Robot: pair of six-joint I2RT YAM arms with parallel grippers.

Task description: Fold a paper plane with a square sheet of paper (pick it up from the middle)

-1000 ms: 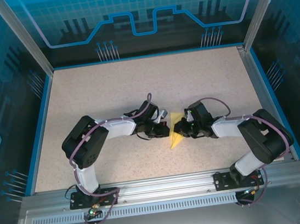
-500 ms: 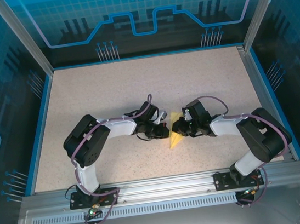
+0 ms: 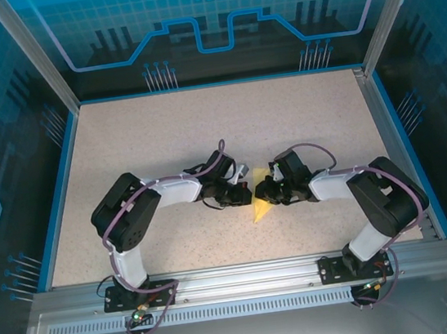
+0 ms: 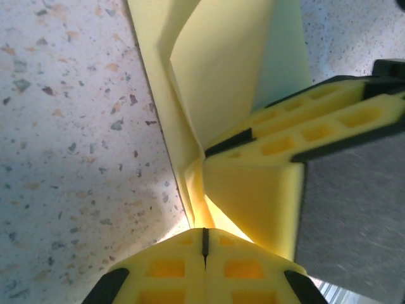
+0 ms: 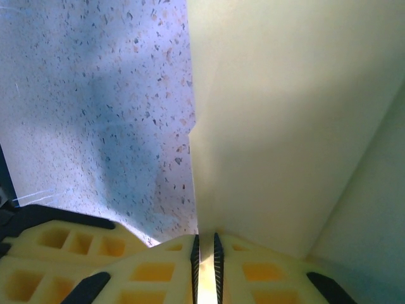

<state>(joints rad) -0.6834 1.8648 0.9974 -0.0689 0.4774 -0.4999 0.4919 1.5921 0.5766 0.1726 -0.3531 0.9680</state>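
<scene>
The thin pale yellow sheet of paper (image 3: 259,208) is folded into a narrow pointed wedge, its tip aimed at the near edge of the speckled surface (image 3: 162,142), about midway across. The left wrist view shows the paper (image 4: 221,69) with two layers splaying apart from a sharp crease. In the right wrist view the paper (image 5: 285,114) is a smooth, straight-edged flap.

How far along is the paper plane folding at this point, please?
Done: the paper is already folded into a narrow pointed wedge with layered flaps. In hand: the left pincer and right pincer are both shut on it. Left: probably the final creases, then letting go.
</scene>
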